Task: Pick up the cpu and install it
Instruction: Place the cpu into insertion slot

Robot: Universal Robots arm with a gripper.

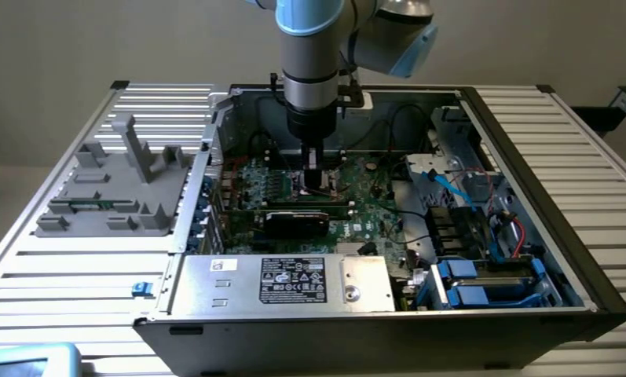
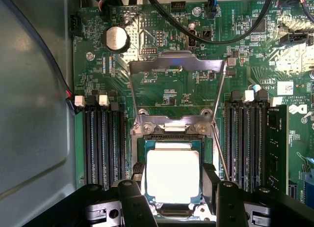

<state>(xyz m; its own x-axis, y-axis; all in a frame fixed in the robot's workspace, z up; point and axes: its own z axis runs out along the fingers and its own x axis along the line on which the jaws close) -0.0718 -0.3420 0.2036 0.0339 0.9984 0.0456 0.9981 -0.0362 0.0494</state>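
- The gripper (image 2: 173, 177) is down inside the open computer case (image 1: 591, 271), low over the motherboard (image 2: 245, 65). Its dark fingers (image 2: 209, 177) sit against two opposite edges of the cpu (image 2: 172, 170) and appear closed on the chip.
- In the exterior view the arm reaches straight down, with the gripper (image 1: 315, 181) near the middle of the board, just behind the black graphics card (image 1: 302, 221).
- The cpu lies between the fingers, directly over the socket (image 2: 171, 130). It is at or just above its seat (I cannot tell which).
- The chip lies flat, with its shiny metal top facing up and a thin green rim showing around it.
- Its edges line up squarely with the socket frame. It is close to square, so a long axis is hard to name. The slightly longer side seems to run parallel to the memory slots (image 2: 103, 148) on either side.
- The socket's metal load plate (image 2: 176, 65) is swung open and lies back over the board, beyond the socket.
- Progress, as a judgement: the chip has been picked up and brought to the socket, so the task is well along. Letting go of the chip and closing the plate are not yet done.
- Farther out, a grey plastic fixture (image 1: 114, 188) sits on the slatted table (image 1: 71, 275) at the exterior view's left of the case.
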